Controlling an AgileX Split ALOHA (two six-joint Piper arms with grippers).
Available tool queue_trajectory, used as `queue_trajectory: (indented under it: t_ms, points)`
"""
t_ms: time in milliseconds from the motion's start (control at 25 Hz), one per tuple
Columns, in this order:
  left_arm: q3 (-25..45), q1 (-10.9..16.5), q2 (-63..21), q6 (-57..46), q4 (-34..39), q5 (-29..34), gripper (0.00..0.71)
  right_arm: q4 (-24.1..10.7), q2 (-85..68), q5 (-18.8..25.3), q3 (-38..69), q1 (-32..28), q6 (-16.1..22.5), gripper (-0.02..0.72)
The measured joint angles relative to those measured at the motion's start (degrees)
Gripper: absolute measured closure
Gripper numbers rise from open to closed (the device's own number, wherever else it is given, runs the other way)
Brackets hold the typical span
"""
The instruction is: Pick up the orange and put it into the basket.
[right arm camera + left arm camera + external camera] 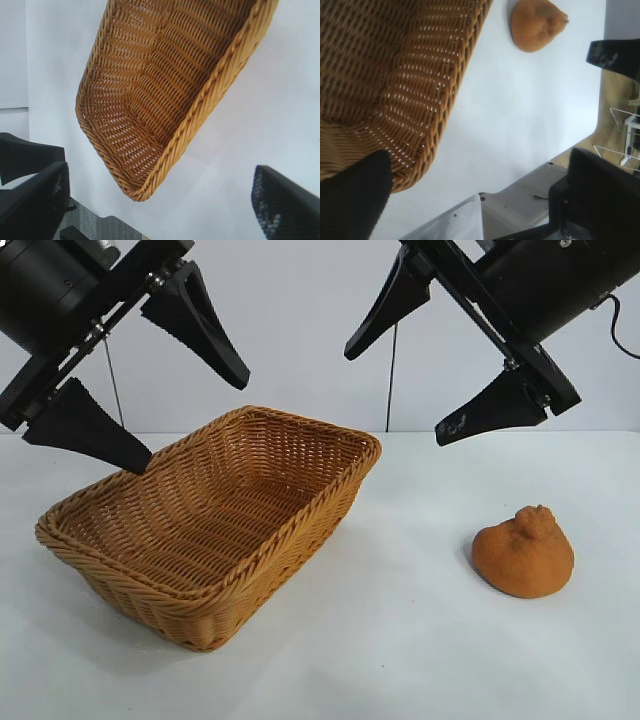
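Plainly you are at the opening step, with nothing picked up yet; the orange [523, 552] sits on the white bench [400, 660] well apart from the basket [215, 522], off to the right side in the exterior view, its puckered knob pointing up; the basket lies empty at the left, set at an angle, its long braided rim running from near the front left corner toward the back. Your left end effector [140, 380] hangs above the basket's left end with its fingers spread wide and nothing between them; your right end effector [440, 365] hangs above the bench between basket and orange, also spread wide and holding nothing. By my judgement the right arm is the better placed of the two, since the fruit lies nearly under its lower finger; the next move calls for you to bring that end effector down and outward until the open fingers straddle the dome, then close gently, because the lumpy shape may roll or slip out if you pinch it off centre. Room is generous: bare bench surrounds the orange on every visible side, and the path back to the basket is open; mind only the near rim, which you must clear before you let go.
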Motion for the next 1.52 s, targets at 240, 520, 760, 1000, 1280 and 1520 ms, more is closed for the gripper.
queue_trajectory:
  t_ms: [240, 520, 760, 1000, 1280, 1520]
  points:
    - [0.0, 0.0, 0.0, 0.0, 0.36, 0.0, 0.035, 0.0, 0.0, -0.04, 0.0, 0.0, 0.0, 0.027]
    - [0.0, 0.0, 0.0, 0.0, 0.36, 0.0, 0.035, -0.1, 0.0, -0.11, 0.0, 0.0, 0.0, 0.027]
    - [0.0, 0.0, 0.0, 0.0, 0.36, 0.0, 0.035, -0.1, 0.0, -0.11, 0.0, 0.0, 0.0, 0.027]
    - [0.0, 0.0, 0.0, 0.0, 0.36, 0.0, 0.035, -0.1, 0.0, -0.11, 0.0, 0.0, 0.04, 0.027]
    - [-0.43, 1.08, 0.0, -0.97, 1.14, -0.44, 0.035, -0.1, 0.0, -0.11, 0.0, 0.0, 0.04, 0.027]
    - [-2.02, 2.87, 0.0, -16.94, 14.13, 2.93, 0.035, -0.1, 0.0, -0.11, 0.0, 0.0, 0.04, 0.027]
